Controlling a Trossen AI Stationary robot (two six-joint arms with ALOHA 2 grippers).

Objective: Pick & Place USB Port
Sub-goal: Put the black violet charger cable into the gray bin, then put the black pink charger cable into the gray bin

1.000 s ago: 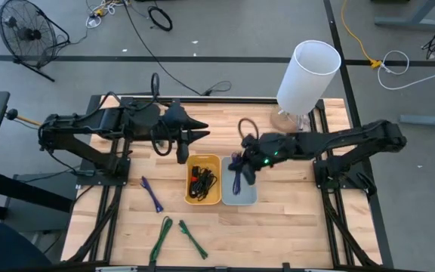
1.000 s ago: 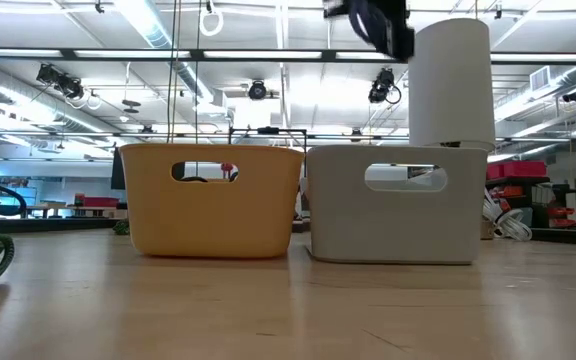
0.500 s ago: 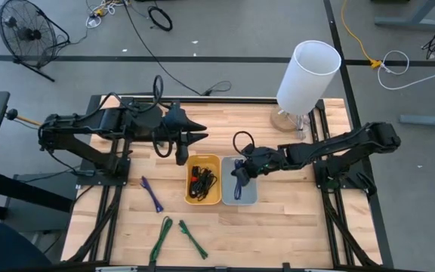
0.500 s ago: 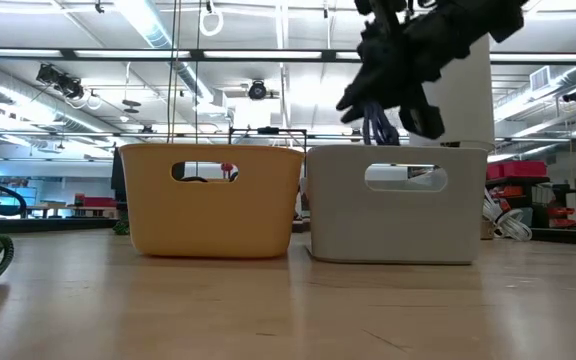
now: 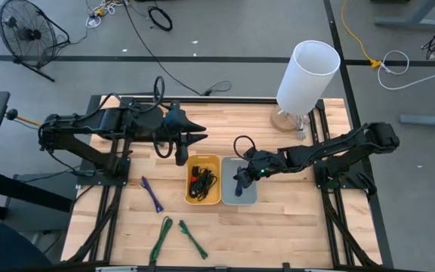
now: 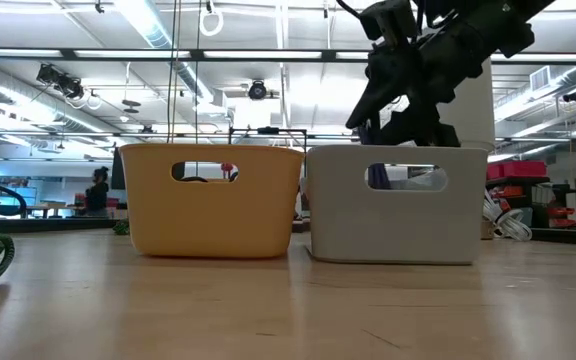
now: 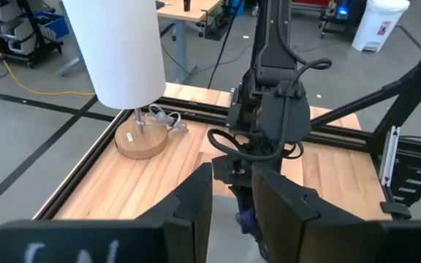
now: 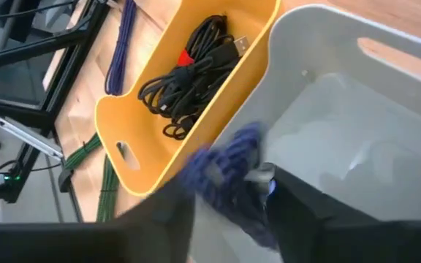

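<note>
A grey bin [image 5: 252, 198] stands beside a yellow bin [image 5: 191, 189] that holds black cables [image 5: 202, 181]. My right gripper [image 5: 240, 180] reaches down into the grey bin's mouth, opening to let go of a bundled purple cable [image 8: 229, 164]. In the low view it [image 6: 393, 125] stands just above the bin's rim. My left gripper [image 5: 181, 155] waits with nothing in it behind the yellow bin's far edge, its fingers a little apart [image 7: 232, 212]. My right gripper is letting go of the purple cable bundle [image 8: 221, 172] between its two fingers, coming slanting down from the table's right. The bundle hangs below the fingers inside the grey bin [image 8: 357, 124]. Whether its lower end rests on the bin's floor, I cannot tell.
A tall white cylinder [image 5: 308, 72] on a round wooden base stands at the far right. Another purple cable [image 5: 152, 194] and two green cables [image 5: 161, 238] [image 5: 192, 238] lie on the table left of the bins and toward the near edge.
My right gripper has come down from high above the grey bin to its rim, moving slightly toward the table's near edge, carrying the purple cable down into the bin.
</note>
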